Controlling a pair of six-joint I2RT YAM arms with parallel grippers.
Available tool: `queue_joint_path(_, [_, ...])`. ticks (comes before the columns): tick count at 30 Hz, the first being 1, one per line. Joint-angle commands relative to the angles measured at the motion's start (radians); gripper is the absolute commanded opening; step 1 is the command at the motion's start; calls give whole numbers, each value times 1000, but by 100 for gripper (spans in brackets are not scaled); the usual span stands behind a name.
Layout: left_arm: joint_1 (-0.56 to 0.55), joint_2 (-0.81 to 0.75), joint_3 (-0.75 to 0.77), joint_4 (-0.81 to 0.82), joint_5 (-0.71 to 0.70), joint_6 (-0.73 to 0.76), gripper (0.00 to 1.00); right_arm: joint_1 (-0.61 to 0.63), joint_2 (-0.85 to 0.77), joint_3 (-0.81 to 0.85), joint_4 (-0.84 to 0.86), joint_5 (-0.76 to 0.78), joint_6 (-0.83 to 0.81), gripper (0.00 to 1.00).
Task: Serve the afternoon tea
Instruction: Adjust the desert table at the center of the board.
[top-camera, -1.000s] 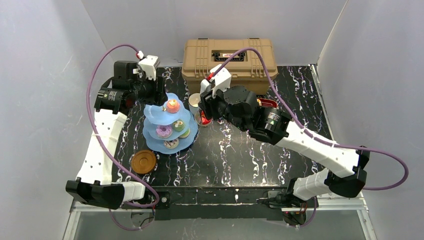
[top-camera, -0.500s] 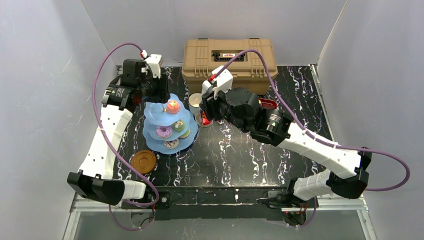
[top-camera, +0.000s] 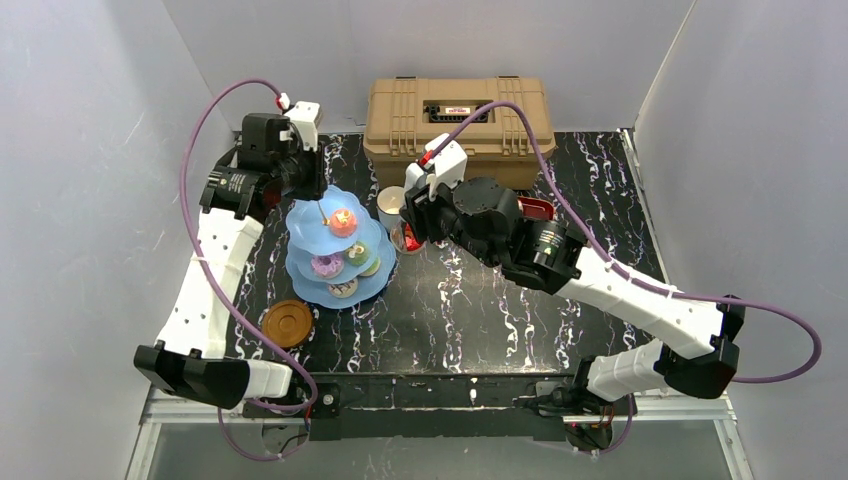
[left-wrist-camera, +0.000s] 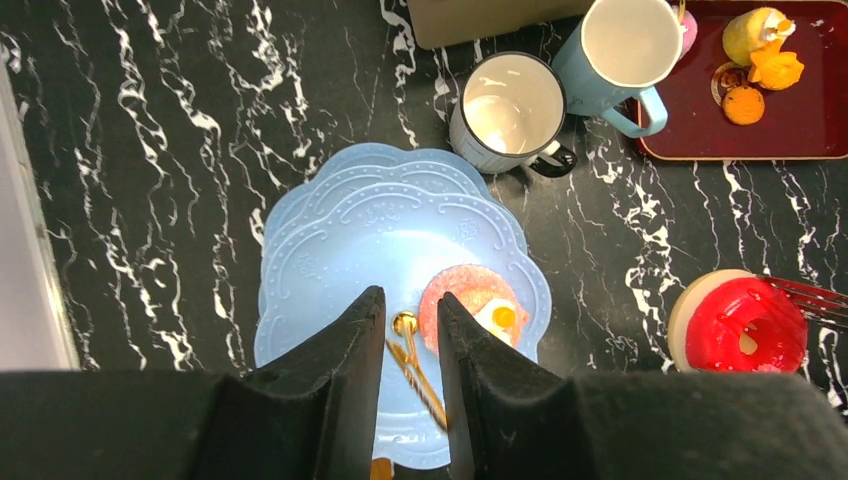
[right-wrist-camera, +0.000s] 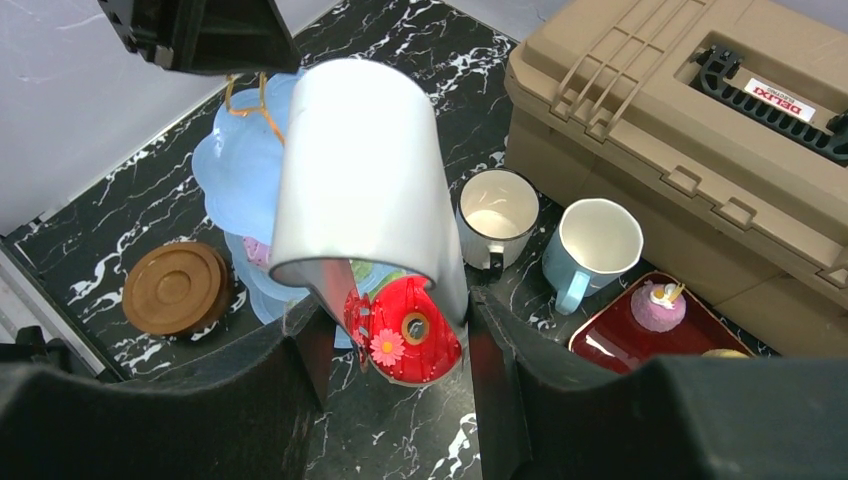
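One black, white-veined marble table top (top-camera: 450, 310) carries everything, with a tan plastic toolbox (top-camera: 400, 120) closed at its far edge. Left of centre stands the light-blue three-tier scalloped cake stand (left-wrist-camera: 330, 250), upright, with a thin gold loop handle (left-wrist-camera: 415, 370) rising from its top tier. A dark-red rectangular tray (left-wrist-camera: 800, 110) lies in front of the toolbox, to the right of the stand and apart from it.

Silver metal tongs (right-wrist-camera: 360, 170) sit clamped between the fingers of the right gripper (right-wrist-camera: 395, 320), which hangs just right of the stand. The tong tips pinch a red toy donut with a pink flower (right-wrist-camera: 405, 335). The left gripper (left-wrist-camera: 410, 300) hangs straight above the top tier, its jaws drawn close, with the gold loop in the narrow gap between them. Whether they press on the loop cannot be told.

A light-blue mug (left-wrist-camera: 622, 45) stands right at the tray's left edge. A white mug with a dark handle (left-wrist-camera: 510, 110) is just beside it, between it and the stand. A round brown saucer (right-wrist-camera: 178, 288) lies near the stand's front-left, apart from it.

A pink-and-orange toy cake (left-wrist-camera: 470, 310) rests on the top tier beside the handle. A purple donut (top-camera: 327, 263) and a green toy cake (top-camera: 357, 250) sit on the tiers below, and a yellow toy cake (left-wrist-camera: 755, 30) lies on the tray
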Motion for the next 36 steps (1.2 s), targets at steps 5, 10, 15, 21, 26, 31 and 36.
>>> queue_joint_path(5, [-4,-17,76,-2,25,90,23,2,-29,4,90,12,2,1])
queue_joint_path(10, [-4,-19,58,-30,31,80,25,2,-27,6,87,12,1,1])
queue_joint_path(15, [-3,-56,-2,-38,9,49,40,2,-30,7,87,19,-5,1])
queue_joint_path(21, [-4,-59,-26,-29,8,37,36,2,-26,12,88,19,-5,1])
queue_joint_path(26, [-4,-57,-28,-25,33,40,18,2,-27,15,84,26,-9,1])
queue_joint_path(31, [-3,-61,-3,-3,112,79,0,1,-26,19,80,31,-12,1])
queue_joint_path(36, [-3,-50,54,-12,149,113,0,1,-30,20,77,36,-12,1])
